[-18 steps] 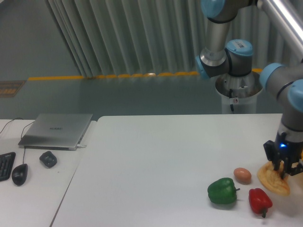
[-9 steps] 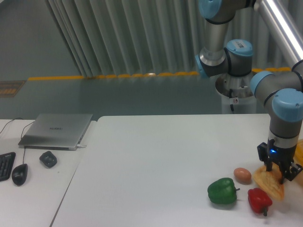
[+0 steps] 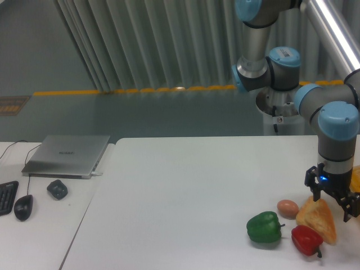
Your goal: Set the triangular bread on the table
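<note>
white table (image 3: 185, 191) bears triangular bread (image 3: 318, 219); jaws above it, open; no containers visible

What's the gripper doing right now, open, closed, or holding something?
Gripper: directly above the triangular bread, fingers at its top edge; it is open and has let go of the bread.

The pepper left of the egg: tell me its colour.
Green. The pepper shows clearly in the fixed camera view, left of the brown egg.
</note>
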### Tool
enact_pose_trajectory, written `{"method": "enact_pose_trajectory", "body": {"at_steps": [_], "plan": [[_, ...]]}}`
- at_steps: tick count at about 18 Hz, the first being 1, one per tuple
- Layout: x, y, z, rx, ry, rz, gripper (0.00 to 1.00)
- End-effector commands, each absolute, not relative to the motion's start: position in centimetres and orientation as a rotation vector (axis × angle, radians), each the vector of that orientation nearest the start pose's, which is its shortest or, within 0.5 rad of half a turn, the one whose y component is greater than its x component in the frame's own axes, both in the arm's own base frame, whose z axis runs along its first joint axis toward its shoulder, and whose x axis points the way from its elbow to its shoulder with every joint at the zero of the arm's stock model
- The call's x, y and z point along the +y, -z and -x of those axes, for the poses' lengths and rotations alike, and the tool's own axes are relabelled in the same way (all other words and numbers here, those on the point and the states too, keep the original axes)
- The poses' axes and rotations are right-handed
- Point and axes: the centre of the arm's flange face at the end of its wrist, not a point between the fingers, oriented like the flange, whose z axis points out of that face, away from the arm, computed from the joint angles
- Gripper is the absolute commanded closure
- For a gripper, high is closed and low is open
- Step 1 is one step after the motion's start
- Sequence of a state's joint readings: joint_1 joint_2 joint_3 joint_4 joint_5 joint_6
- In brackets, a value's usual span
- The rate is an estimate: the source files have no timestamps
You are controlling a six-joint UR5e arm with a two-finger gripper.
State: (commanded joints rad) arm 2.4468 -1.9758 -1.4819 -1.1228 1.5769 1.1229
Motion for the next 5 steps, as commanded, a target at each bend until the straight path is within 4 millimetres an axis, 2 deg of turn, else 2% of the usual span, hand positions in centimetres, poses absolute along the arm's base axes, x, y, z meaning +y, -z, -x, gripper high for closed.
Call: {"method": "enact_pose_trajectory", "body": {"at_steps": [2, 5], "plan": [[52.3, -35.8, 40.6, 0.400, -0.179, 3.039, 0.00], [52.9, -36.4, 38.7, 0.473, -0.174, 3.035, 0.00]]}}
